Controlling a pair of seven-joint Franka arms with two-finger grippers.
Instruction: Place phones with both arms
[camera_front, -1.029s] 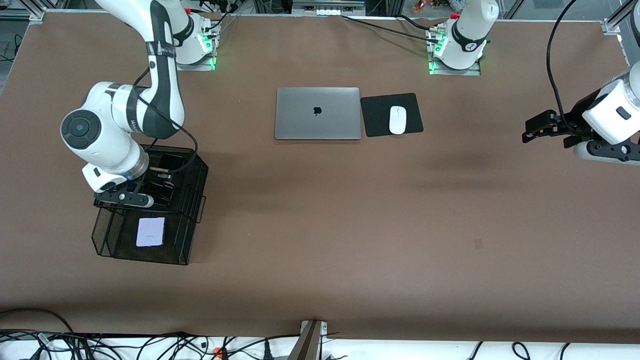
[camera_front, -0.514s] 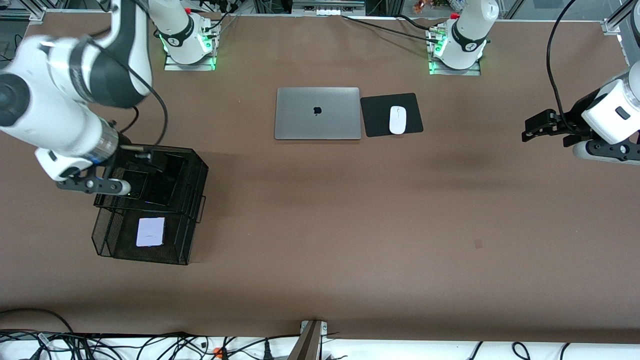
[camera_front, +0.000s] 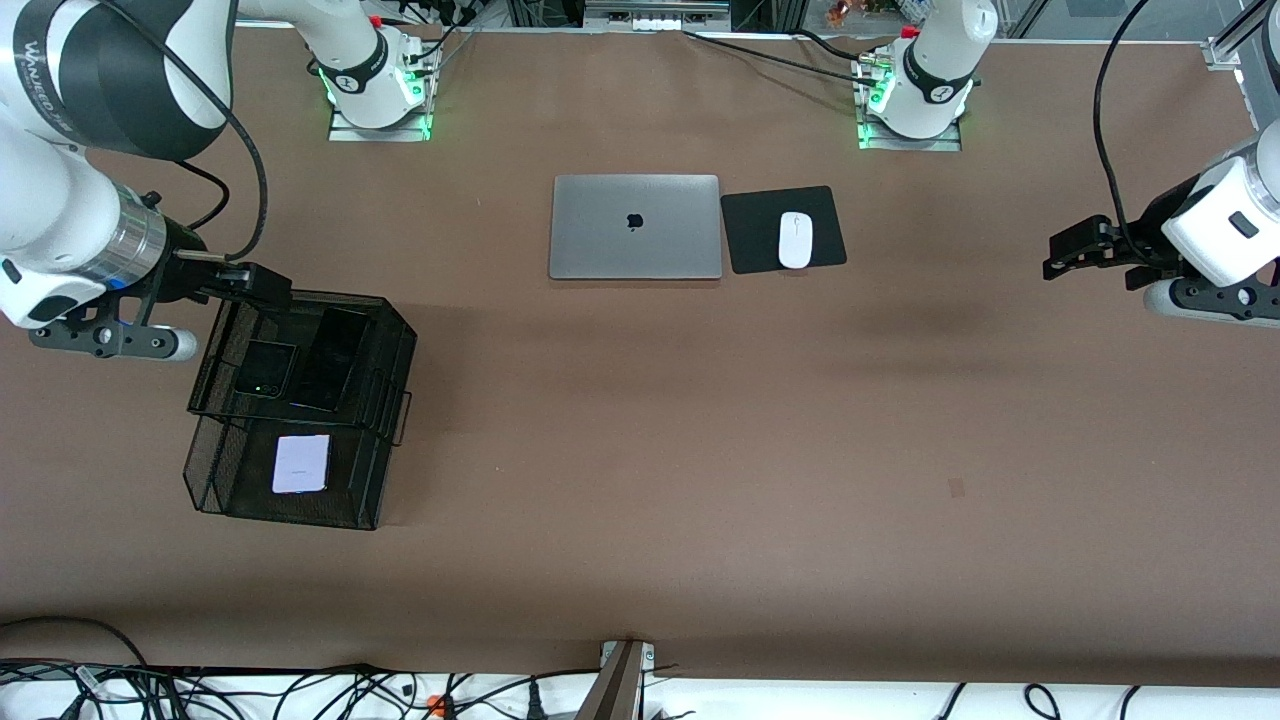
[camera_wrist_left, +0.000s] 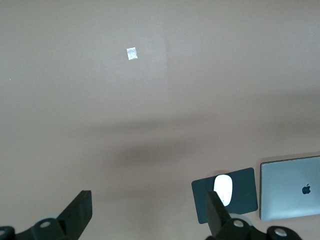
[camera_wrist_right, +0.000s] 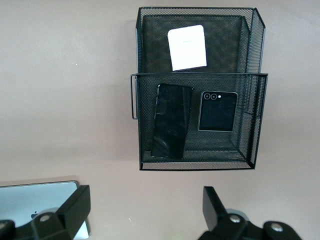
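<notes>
A black mesh two-tier tray (camera_front: 388, 395) stands toward the right arm's end of the table. Its upper tier holds the small squarish black phone (camera_front: 264, 368) and the long slim black phone (camera_front: 333, 358) side by side. Its lower tier, nearer the front camera, holds the pale lavender-white phone (camera_front: 301, 463). My right gripper (camera_front: 262, 287) is open and empty, raised over the tray's rim farthest from the front camera. The right wrist view shows the tray (camera_wrist_right: 257, 120) with the white phone (camera_wrist_right: 187, 47), the long phone (camera_wrist_right: 172, 121) and the small black phone (camera_wrist_right: 218, 111). My left gripper (camera_front: 1065, 255) waits open and empty over bare table.
A closed silver laptop (camera_front: 635, 227) lies mid-table, toward the robots' bases. Beside it a white mouse (camera_front: 795, 240) rests on a black pad (camera_front: 745, 232). Both show in the left wrist view, mouse (camera_wrist_left: 222, 189) and laptop (camera_wrist_left: 290, 187). Brown table surface (camera_front: 700, 450) spreads between the arms.
My right gripper has lifted out of the tray's upper tier and risen almost straight up, leaving the small black phone lying there. The left arm has not moved.
</notes>
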